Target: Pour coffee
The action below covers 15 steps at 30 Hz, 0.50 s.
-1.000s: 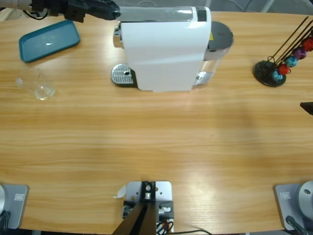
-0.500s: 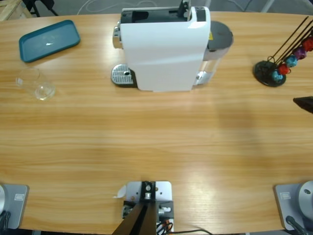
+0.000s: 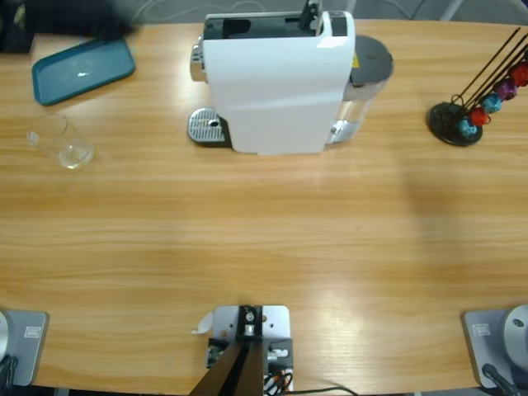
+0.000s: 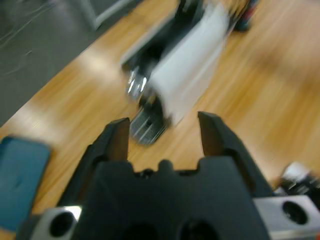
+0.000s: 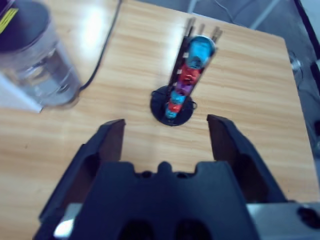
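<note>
I am seeing the coffee machine (image 3: 276, 82) standing on the table (image 3: 264, 247), with the glass (image 3: 59, 140) and tray (image 3: 82, 68) lying to its left and the capsule rack (image 3: 474, 103) standing to its right.

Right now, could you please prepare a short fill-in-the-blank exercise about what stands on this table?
1. The coffee machine has a body coloured ____.
2. The empty glass stands beside the ____ tray.
3. The right pincer is open and faces the rack of ____.
4. The left pincer is ____.

Missing words: white; teal; capsules; open
</note>
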Available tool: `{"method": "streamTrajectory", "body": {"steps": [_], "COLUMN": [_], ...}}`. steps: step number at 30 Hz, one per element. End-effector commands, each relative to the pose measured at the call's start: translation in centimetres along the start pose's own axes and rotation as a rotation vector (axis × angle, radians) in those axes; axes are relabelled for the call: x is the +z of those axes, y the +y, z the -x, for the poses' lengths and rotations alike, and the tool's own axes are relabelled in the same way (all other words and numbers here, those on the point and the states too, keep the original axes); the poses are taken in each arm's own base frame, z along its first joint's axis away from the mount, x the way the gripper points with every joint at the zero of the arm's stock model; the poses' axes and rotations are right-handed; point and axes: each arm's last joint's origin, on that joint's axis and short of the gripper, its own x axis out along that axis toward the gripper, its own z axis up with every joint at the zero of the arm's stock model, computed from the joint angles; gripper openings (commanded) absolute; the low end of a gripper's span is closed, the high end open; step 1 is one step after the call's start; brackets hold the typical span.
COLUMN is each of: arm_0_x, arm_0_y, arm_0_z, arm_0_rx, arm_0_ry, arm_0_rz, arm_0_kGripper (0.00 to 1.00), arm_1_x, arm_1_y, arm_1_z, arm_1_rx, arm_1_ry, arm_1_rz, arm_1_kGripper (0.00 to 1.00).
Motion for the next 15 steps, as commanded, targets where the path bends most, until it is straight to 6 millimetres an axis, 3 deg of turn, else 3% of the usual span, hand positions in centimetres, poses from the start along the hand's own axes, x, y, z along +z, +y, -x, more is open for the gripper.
{"method": "streamTrajectory", "body": {"steps": [1,6,11,15], "arm_0_x": [-8.0,-7.7,-7.6,-8.7], "arm_0_y": [-1.1,-1.3,-1.9,-2.0], "arm_0_z": [3.7,4.5,3.7,3.2], "arm_0_rx": [0.044,0.036,0.012,0.011], "arm_0_ry": [0.098,0.054,0.081,0.122], "arm_0_rz": [-0.068,-0.001,-0.014,-0.029], "arm_0_kGripper": [1.0,1.0,1.0,1.0], "arm_1_x": [-0.7,0.1,0.2,0.4], "arm_1_y": [0.2,0.7,0.2,-0.4], "arm_1_z": [-4.6,-7.9,-9.2,-9.6], "arm_1_rx": [-0.024,-0.011,-0.058,-0.094], "arm_1_ry": [0.005,-0.011,-0.01,-0.022], "arm_1_rz": [-0.112,-0.174,-0.205,-0.236], "arm_1_kGripper": [0.724,0.724,0.72,0.615]}}
